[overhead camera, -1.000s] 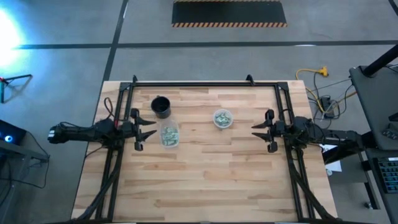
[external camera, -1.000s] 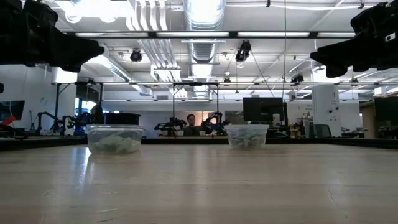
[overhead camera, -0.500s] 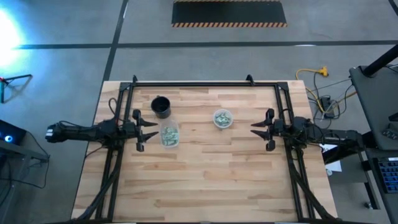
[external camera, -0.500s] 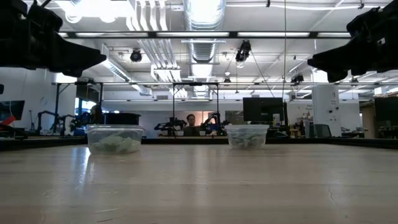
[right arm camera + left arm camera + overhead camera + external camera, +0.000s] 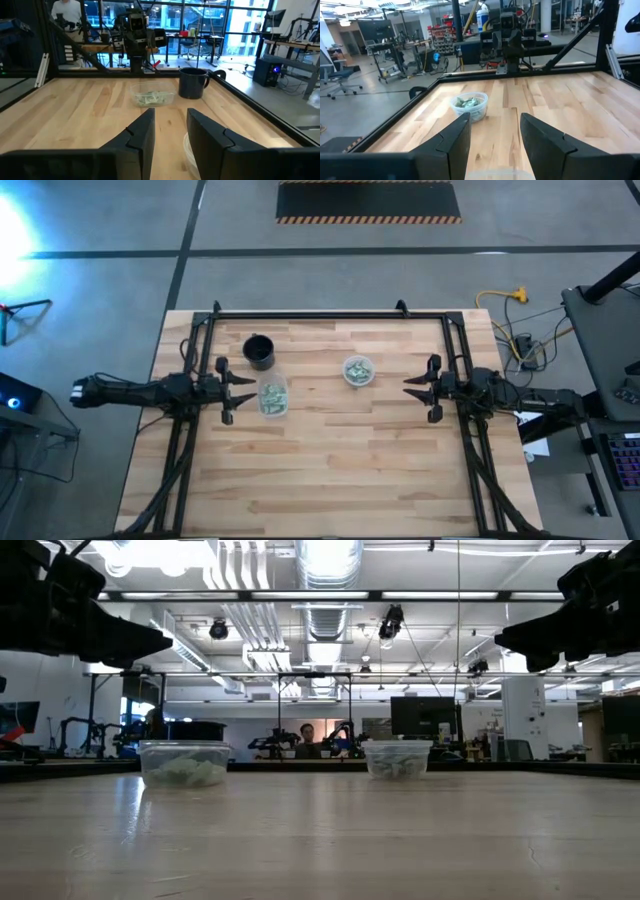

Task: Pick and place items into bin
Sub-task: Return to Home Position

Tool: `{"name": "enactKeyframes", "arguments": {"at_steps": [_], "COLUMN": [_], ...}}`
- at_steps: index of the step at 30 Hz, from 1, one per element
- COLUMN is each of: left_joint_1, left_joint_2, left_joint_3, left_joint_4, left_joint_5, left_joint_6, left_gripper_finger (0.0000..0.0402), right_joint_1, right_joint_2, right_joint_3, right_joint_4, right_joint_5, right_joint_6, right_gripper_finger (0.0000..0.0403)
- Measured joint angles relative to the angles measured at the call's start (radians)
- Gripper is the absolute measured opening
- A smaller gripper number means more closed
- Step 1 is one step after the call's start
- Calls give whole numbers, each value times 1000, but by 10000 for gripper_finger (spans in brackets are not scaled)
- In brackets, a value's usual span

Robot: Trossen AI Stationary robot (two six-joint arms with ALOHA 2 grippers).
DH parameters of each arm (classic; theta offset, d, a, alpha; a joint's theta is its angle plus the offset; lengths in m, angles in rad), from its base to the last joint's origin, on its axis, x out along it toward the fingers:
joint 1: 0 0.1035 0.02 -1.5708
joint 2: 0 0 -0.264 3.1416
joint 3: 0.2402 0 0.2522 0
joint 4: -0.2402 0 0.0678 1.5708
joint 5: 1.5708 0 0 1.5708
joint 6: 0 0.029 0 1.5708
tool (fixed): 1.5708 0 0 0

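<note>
High view: wooden table (image 5: 340,470) on concrete floor (image 5: 330,280); left gripper (image 5: 245,388) and right gripper (image 5: 408,387), jaws released.

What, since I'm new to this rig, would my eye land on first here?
Two clear plastic tubs of pale green-and-white packets on the light wooden table: one beside the open left gripper, one mid-table, toward the open right gripper. A black cup stands just behind the left tub.

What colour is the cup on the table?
The cup is black. It shows best in the right wrist view.
</note>
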Motion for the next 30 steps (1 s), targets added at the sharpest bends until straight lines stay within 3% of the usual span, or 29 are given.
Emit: {"name": "enactKeyframes", "arguments": {"at_steps": [30], "left_joint_1": [0], "left_joint_2": [33], "left_joint_3": [0], "left_joint_4": [1], "left_joint_5": [0], "left_joint_6": [0], "left_gripper_finger": [156], "right_joint_1": [0], "right_joint_2": [0], "right_joint_3": [0], "right_joint_4": [0], "right_joint_5": [-1], "right_joint_6": [0], "right_gripper_finger": [100]}}
